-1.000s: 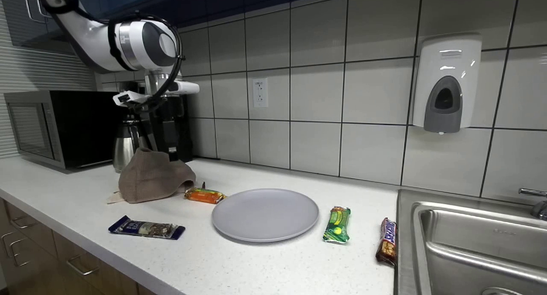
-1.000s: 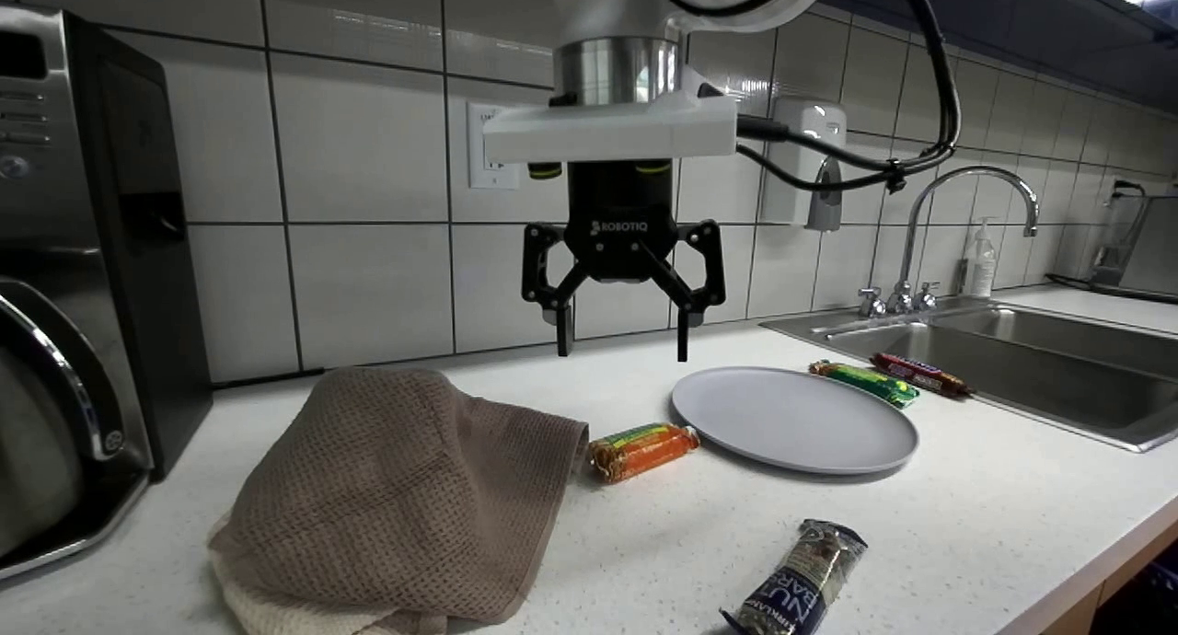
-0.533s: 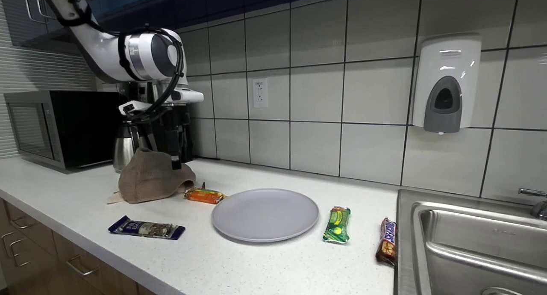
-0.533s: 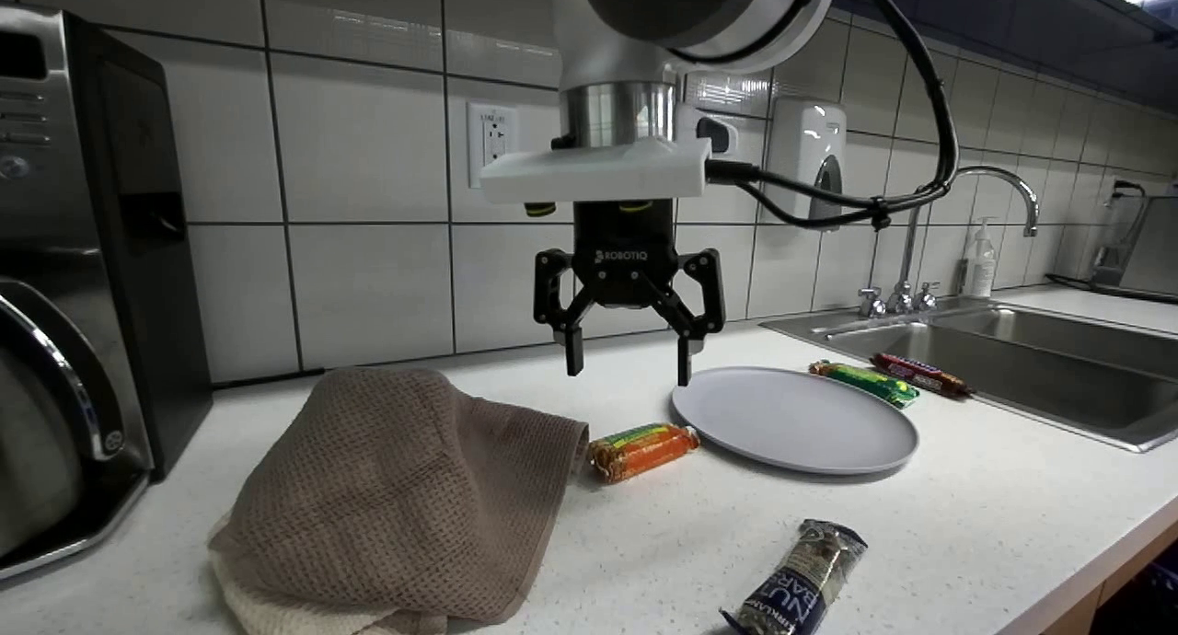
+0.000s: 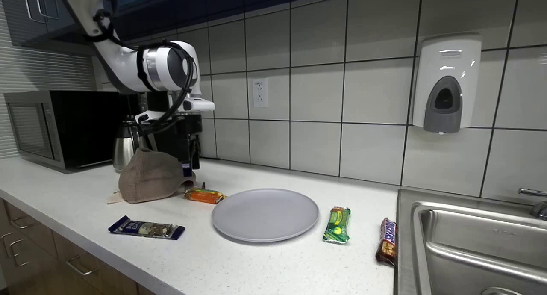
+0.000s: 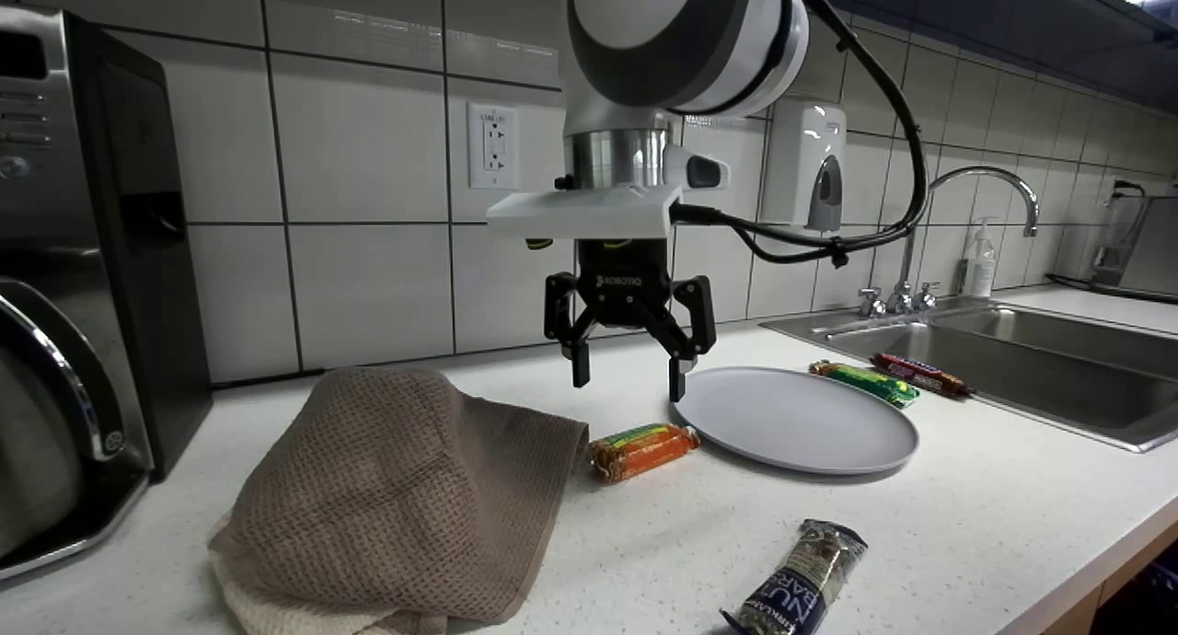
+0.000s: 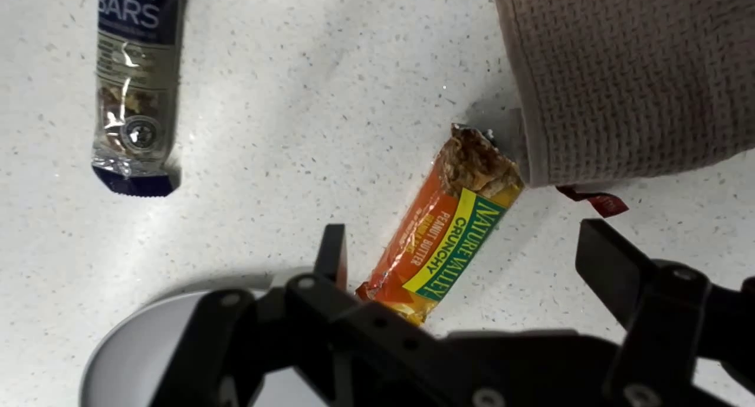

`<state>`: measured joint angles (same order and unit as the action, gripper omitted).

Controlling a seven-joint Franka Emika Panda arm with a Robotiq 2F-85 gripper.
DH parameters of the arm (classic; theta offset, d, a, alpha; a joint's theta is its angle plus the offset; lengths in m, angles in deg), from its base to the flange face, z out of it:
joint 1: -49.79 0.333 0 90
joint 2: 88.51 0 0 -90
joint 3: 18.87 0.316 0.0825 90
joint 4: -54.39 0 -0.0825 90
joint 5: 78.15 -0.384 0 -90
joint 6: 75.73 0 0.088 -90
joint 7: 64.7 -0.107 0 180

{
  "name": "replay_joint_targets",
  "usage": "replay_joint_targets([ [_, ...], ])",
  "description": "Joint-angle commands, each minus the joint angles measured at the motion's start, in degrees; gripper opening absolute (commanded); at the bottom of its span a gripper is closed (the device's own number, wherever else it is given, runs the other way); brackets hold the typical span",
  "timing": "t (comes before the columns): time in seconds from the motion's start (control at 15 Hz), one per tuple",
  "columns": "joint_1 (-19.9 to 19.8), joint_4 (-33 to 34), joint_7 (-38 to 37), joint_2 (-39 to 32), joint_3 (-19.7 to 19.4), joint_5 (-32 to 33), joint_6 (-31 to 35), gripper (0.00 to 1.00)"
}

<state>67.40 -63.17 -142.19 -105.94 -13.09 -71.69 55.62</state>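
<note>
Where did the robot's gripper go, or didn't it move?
Yes, down: in an exterior view, the Robotiq gripper is now lower compared with the wall outlet.

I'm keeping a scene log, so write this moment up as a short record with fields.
Gripper: open, holding nothing, above the counter
Nearest to it: orange peanut butter bar, lying between towel and plate; contact with towel unclear
Towel: brown, heaped on the counter
Plate: grey, round, flat on the counter
Also around: navy nut bar, green bar, and brown bar by the sink
</note>
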Motion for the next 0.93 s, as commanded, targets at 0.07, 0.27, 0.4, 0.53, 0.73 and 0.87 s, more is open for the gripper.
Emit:
replay_joint_targets([
  [0.07, 0.03, 2.39, -4.33, -3.00, -1.06, -0.29, 1.91, 1.00],
  [0.27, 0.22, 2.65, -6.63, -4.26, -1.67, -0.45, 3.28, 1.00],
  [0.4, 0.37, 2.69, -7.97, -4.91, -1.90, -0.47, 4.09, 1.00],
  [0.53, 0.43, 2.49, -9.06, -5.44, -2.02, -0.60, 4.58, 1.00],
  [0.73, 0.35, 1.92, -10.32, -5.88, -2.16, -0.84, 4.86, 1.00],
  [0.87, 0.33, 1.84, -10.97, -6.24, -2.31, -0.81, 4.82, 1.00],
])
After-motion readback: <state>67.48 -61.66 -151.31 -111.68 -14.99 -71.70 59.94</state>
